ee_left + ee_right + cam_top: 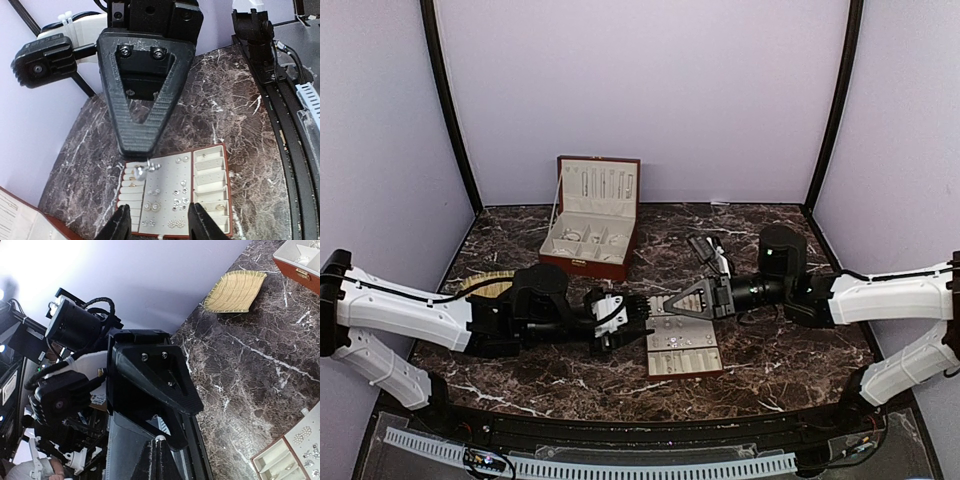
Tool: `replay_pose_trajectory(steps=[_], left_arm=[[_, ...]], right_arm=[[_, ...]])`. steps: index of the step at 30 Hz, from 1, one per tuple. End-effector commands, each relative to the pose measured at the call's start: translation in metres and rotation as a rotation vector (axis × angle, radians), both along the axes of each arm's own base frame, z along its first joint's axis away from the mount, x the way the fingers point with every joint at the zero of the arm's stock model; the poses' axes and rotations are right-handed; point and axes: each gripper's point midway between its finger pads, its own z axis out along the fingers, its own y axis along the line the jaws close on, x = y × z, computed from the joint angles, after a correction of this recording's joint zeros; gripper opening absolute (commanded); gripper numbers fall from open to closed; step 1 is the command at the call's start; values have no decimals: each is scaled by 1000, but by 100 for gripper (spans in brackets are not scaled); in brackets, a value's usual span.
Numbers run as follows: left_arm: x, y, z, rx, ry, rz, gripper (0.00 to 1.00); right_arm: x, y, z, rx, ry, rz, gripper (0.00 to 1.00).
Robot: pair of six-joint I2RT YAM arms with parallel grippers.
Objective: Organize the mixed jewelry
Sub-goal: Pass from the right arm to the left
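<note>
The right tool (142, 160) is pressed together on a tiny silvery stud (140, 173), at eleven o'clock over the cream slotted brown-rimmed tray (208, 176). The left tool (160, 225) hangs spread and empty. I'd pass it to the left tool and release only once that has closed on it.

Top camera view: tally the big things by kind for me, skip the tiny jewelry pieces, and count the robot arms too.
Jewelry box: 1
Tray: 1
Mat: 1
Robot arms: 2 (left arm, right arm)
Total: 5
</note>
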Motion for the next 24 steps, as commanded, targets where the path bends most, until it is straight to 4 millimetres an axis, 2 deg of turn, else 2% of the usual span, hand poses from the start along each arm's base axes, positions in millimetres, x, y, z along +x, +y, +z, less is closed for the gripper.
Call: replay_pose_trajectory(steps=[1, 8, 14, 24], left_arm=[[18, -8, 26, -32, -170, 100, 40], [16, -11, 37, -69, -214, 111, 39], [15, -11, 40, -83, -213, 119, 39], [5, -15, 35, -69, -220, 69, 26]], right_arm=[[-3, 1, 14, 67, 33, 14, 0], [-1, 2, 6, 64, 104, 1, 0], [0, 4, -5, 41, 135, -2, 0], [2, 6, -6, 41, 161, -10, 0]])
